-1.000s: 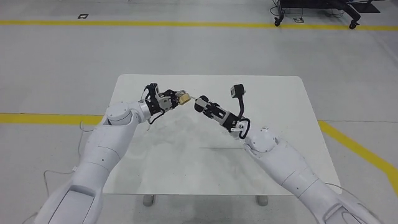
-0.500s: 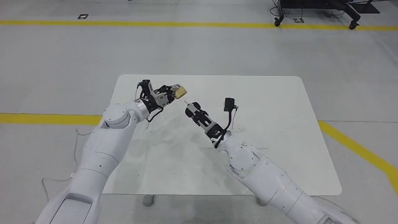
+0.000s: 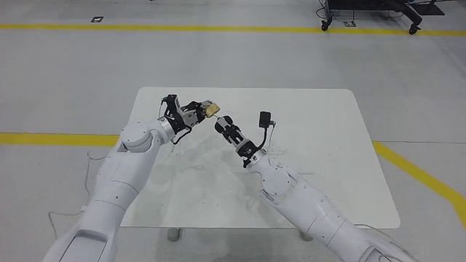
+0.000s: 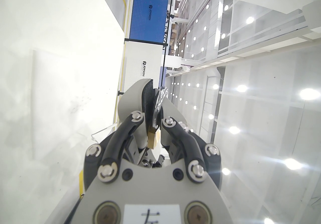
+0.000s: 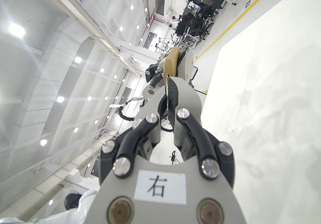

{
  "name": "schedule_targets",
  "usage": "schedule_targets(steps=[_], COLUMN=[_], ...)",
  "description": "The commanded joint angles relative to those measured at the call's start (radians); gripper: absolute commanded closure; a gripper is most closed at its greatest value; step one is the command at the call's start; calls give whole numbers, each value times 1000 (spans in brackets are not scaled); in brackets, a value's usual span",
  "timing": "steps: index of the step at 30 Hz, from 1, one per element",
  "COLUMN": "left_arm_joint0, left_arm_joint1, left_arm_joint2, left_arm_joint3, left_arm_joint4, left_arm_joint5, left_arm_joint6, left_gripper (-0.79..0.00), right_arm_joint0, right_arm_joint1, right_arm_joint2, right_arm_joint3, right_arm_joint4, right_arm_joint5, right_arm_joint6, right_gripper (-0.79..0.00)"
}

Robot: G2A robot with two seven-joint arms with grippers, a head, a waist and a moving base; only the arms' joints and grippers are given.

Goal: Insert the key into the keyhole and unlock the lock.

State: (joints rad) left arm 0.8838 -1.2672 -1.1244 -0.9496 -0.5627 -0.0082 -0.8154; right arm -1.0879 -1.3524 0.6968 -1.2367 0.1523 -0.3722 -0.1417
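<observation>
Closer than a second ago, your right gripper [image 3: 221, 123] sits beside the lock [image 3: 211, 107] above the table [image 3: 320, 116]. Left wrist view: fingers of your left gripper [image 4: 156, 95] clamp the lock. Right wrist view: fingers pinch the key [image 5: 166, 90], tip meeting the lock.

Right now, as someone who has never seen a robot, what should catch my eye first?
In midair above the white table, a small brass lock is pinched in the left fingers. Facing it, the right fingers hold a thin key, its tip right at the lock.
</observation>
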Motion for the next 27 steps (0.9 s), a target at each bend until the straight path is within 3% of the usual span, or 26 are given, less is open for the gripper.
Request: schedule_targets(steps=[1, 27], left_arm_joint0=[2, 32], left_arm_joint1=[0, 3], left_arm_joint2=[-2, -8], left_arm_joint3=[-2, -75], left_arm_joint4=[1, 111], left_arm_joint5=[0, -4], left_arm_joint6=[3, 117], left_gripper=[0, 0], right_arm_joint0=[0, -32], right_arm_joint1=[-5, -74], right_arm_joint2=[2, 46], right_arm_joint3=[4, 22], right_arm_joint4=[-7, -62], right_arm_joint5=[6, 58], right_arm_joint6=[-4, -112], right_gripper=[0, 0])
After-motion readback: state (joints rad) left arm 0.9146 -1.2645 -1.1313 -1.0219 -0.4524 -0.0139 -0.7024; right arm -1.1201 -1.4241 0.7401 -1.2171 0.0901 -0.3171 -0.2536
